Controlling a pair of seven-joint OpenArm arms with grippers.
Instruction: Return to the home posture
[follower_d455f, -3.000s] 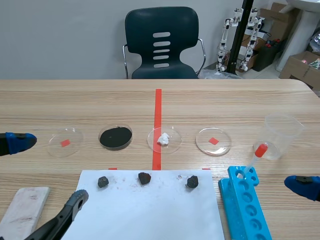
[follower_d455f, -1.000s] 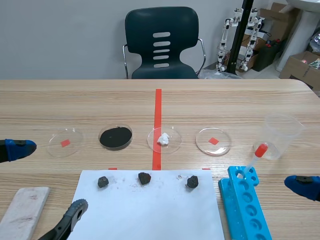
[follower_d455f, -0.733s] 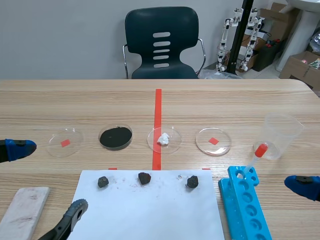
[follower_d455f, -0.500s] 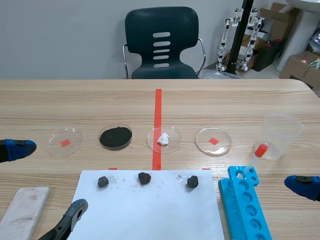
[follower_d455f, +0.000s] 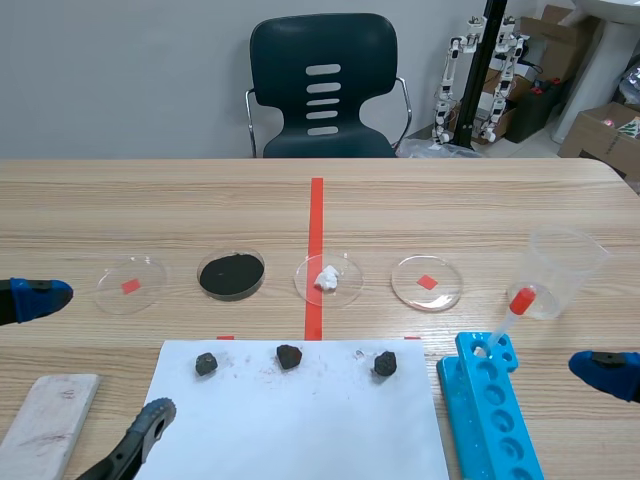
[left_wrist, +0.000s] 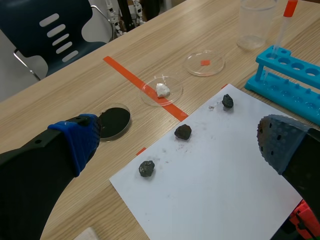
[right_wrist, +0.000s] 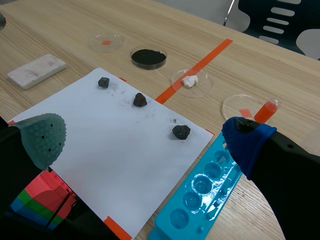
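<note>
The left fingers (left_wrist: 76, 142) are spread wide and hold nothing: the blue pad sits on one side and the grey dotted pad on the other, with open air between them. The right fingers (right_wrist: 247, 141) are also apart and empty. In the scene view both arms sit low at the near corners of the counter (follower_d455f: 420, 205), pulled back from the work area.

Between and ahead of the left fingers lies a white sheet of paper (left_wrist: 215, 185) carrying three dark lumps (left_wrist: 183, 132) in a row. Just past the blue pad is a dish of black powder (left_wrist: 115, 120). Farther ahead stand a dish with a white lump (left_wrist: 161, 90) and a clear dish (left_wrist: 204, 62) over a red mark. The same sheet lies between the right fingers. A blue tube rack (right_wrist: 210, 190) runs under and just beside their blue pad, and a red-bulbed pipette (right_wrist: 267, 109) stands in its far end. A clear beaker (follower_d455f: 565, 270) is near the rack, and a white block (right_wrist: 36, 70) lies well beyond the grey pad.

Judging by this, the return is in its closing stage, or perhaps done, since nothing is carried and both arms are withdrawn. Any move left seems to be a small settling of the joints. It calls for keeping the right arm clear of the rack and pipette, which are the nearest things it could knock.
</note>
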